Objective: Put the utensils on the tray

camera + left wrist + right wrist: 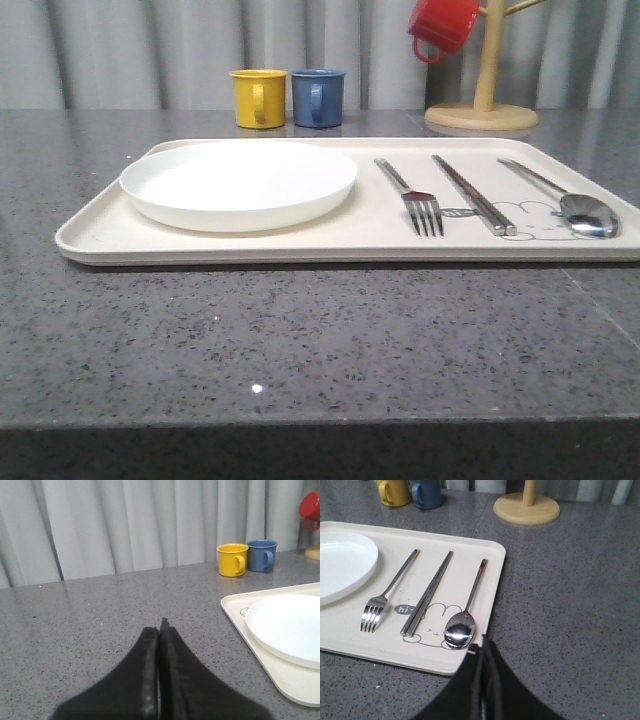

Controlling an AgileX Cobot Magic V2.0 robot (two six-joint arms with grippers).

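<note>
While tray (250, 245) sits on grey counter (300, 340), plate (238, 183) at its 9 o'clock end, fork (412, 196), chopsticks (473, 194), spoon (570, 202) side by side toward 3 o'clock. Left gripper (160, 625) clenched, empty; right gripper (482, 642) clenched, empty.

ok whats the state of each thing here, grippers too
left gripper: shut, empty
right gripper: shut, empty
plate: empty, on tray
fork: flat on tray
chopsticks: paired, flat on tray
spoon: bowl up, on tray
tray: flat on counter
red mug: hung on wooden stand
</note>
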